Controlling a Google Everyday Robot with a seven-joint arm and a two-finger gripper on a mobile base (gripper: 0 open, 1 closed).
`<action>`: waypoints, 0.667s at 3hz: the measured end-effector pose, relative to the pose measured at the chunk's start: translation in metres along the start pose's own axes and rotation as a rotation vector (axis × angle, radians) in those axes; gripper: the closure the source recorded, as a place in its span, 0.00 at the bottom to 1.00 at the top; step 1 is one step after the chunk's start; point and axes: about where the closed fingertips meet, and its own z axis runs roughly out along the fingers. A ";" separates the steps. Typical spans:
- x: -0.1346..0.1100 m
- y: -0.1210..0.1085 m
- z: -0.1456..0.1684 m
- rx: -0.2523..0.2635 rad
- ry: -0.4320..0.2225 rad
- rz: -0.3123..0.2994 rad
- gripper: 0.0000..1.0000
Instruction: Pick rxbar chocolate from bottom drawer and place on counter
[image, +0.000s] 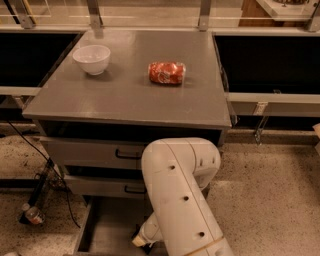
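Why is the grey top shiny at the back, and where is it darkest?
Camera view: light from the far side leaves a pale sheen on the counter behind the bowl and red packet; darkest are the recesses beside it; the bottom drawer is dim, where the gripper sits under the white arm.

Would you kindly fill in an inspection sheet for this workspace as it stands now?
Surface: counter, grey and flat.
Job's things: bottom drawer pulled open; rxbar not seen, since the arm hides much of the drawer.
Clutter: white bowl and red packet on the counter, apart from each other.
Grippers: gripper low inside the bottom drawer, under the arm.
Cables: black cable trailing over the floor left of the cabinet.
Surroundings: two upper drawers with black handles; a bottle lying on the speckled floor at left; dark bins on both sides.
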 end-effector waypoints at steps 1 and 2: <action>0.005 -0.003 0.004 -0.009 0.008 0.012 0.42; 0.011 -0.004 0.014 -0.022 0.033 0.023 0.41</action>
